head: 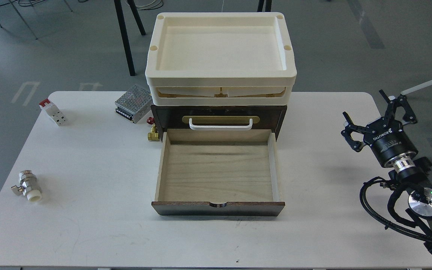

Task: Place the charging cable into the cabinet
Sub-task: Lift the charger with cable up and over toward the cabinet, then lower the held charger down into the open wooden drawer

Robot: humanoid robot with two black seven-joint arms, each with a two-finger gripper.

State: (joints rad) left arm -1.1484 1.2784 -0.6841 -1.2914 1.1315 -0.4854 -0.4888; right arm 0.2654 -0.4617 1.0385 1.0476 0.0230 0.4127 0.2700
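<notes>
The dark brown cabinet [272,114] stands at the middle of the white table. Its pale-wood drawer [218,172] is pulled out toward me and holds nothing. The notched drawer front [218,208] faces me. A white handle on a brass plate [220,123] sits on the closed drawer above. The charging cable is out of view. My left gripper is out of view too. My right gripper [377,114] is open and empty, above the table's right edge, well apart from the cabinet.
Two stacked cream trays [219,48] rest on the cabinet. A perforated metal box [133,103], a brass valve [152,133], a red-and-white block [53,111] and a silver valve [26,185] lie on the left half of the table [88,225].
</notes>
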